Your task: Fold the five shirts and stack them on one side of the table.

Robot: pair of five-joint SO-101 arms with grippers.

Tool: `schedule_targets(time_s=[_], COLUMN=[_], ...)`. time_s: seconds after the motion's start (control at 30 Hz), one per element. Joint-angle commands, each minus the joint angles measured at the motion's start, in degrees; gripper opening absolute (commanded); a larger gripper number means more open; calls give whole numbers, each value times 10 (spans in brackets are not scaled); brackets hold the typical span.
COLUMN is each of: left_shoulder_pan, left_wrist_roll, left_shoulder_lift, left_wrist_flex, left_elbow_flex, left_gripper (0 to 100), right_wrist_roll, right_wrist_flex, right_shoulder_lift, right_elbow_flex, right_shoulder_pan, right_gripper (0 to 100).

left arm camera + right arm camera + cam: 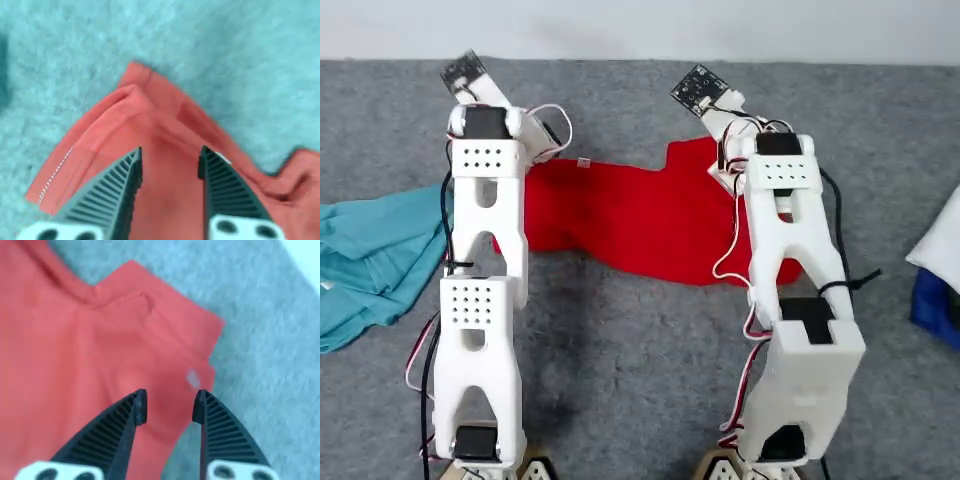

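Left gripper (170, 152) and right gripper (170, 395), both spread (jaws apart), hang over red shirt (620, 220).

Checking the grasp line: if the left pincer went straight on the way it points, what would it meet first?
Likely the red shirt, which lies right ahead of the open left pincer; how far off is unclear.

I am reading nothing legible, even on the white tag (584, 162) at eleven o'clock on the red shirt (620, 215).
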Motion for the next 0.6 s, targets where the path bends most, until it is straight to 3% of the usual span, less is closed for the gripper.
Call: schedule_targets(time_s=[0.0, 0.17, 0.37, 0.57], left_shoulder_pan=[-25, -40, -41, -59], left_wrist_roll=[-33, -73, -105, -121], left_shoulder_lift=[-83, -171, -280, -262], left_wrist_flex=[24, 24, 21, -21], left_elbow_flex=[-11, 145, 436, 553], left_gripper=[181, 181, 182, 182], right_wrist_roll=[-4, -4, -7, -4], right_wrist_flex=[91, 216, 368, 424], right_shoulder_lift=[-69, -97, -103, -102], right_elbow_flex=[-30, -29, -29, -19], right_shoulder_pan=[12, 17, 19, 39], right_gripper=[169, 169, 179, 370])
